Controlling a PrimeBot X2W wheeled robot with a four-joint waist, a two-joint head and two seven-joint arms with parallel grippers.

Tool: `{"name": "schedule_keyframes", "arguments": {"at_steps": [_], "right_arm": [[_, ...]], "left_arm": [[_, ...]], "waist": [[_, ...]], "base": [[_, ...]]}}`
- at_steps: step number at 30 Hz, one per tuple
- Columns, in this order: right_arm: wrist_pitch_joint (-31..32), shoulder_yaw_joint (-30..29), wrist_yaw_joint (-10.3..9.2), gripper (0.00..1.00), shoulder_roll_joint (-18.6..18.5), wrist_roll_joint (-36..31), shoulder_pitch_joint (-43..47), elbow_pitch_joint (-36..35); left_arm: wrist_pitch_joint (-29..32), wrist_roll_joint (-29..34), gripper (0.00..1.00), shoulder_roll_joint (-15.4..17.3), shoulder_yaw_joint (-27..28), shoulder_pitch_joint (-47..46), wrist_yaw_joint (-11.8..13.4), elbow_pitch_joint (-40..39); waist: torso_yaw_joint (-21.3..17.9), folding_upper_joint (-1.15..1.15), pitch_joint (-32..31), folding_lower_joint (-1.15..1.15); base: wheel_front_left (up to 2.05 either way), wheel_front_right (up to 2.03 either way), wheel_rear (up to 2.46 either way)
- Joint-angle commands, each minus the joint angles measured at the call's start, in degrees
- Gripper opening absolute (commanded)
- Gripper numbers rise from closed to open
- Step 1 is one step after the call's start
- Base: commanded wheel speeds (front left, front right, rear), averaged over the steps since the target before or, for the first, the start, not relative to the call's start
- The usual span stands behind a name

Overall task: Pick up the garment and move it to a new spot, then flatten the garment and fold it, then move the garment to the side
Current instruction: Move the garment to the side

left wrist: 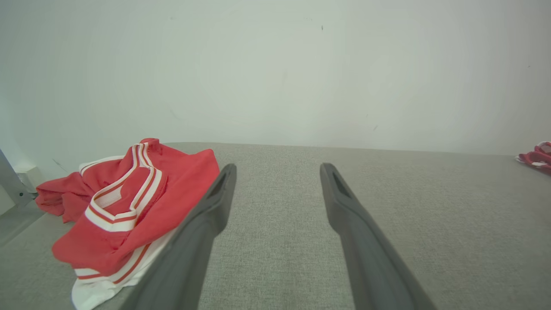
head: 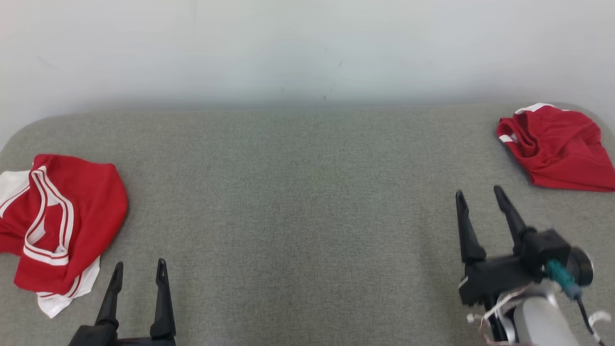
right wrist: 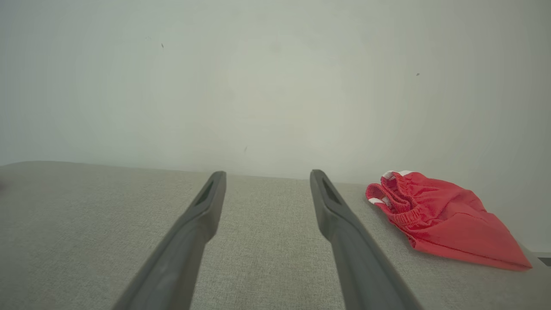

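The grey tabletop [head: 298, 202] stretched wide before me, its middle bare. At its near left lay the larger garment, a red-and-white jersey [head: 62, 226], crumpled in a loose heap. At the far right corner sat a smaller red garment, shorts [head: 559, 146], bunched compactly. My left hand [head: 140, 263] hovered just right of the jersey, fingers spread and empty. My right hand [head: 479, 191], likewise released and holding nothing, pointed up the tabletop, near the shorts but apart from them. I could not tell which garment was meant. Either way, I judged the work unstarted: lifting, moving, flattening, folding and setting aside all remained.
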Motion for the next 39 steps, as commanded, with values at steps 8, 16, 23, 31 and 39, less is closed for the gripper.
{"name": "schedule_keyframes", "arguments": {"at_steps": [8,16,23,31,39], "right_arm": [[-0.2,-0.3,-0.17,1.00,4.6,-1.1,12.5,-9.8],[-0.2,1.3,-0.17,1.00,6.1,-2.1,17.5,-14.6],[-0.2,2.2,-0.17,1.00,6.2,-2.9,18.5,-13.3],[-0.2,2.7,-0.17,1.00,6.4,-2.8,18.7,-12.5],[-0.2,1.2,-0.17,1.00,6.4,-2.0,18.9,-12.1]], "left_arm": [[-0.1,1.3,1.00,-0.8,0.3,2.7,-0.2,0.9],[-0.1,1.8,1.00,-1.2,0.6,3.5,0.2,1.8],[-0.1,2.9,1.00,-1.3,0.3,3.5,0.4,3.2],[-0.1,4.2,1.00,-0.7,-0.2,3.0,0.7,5.9],[-0.1,4.4,1.00,-0.3,0.0,2.9,1.2,5.7]], "waist": [[-1.7,0.01,-2.4,0.01],[-2.0,0.01,-2.7,0.01],[-1.6,0.01,-2.8,0.01],[-0.9,0.01,-3.1,0.01],[-0.3,0.01,-3.5,0.01]], "base": [[0.00,0.00,0.00],[0.00,0.00,0.00],[0.00,0.00,0.00],[0.00,0.00,0.00],[0.00,0.00,0.00]]}}
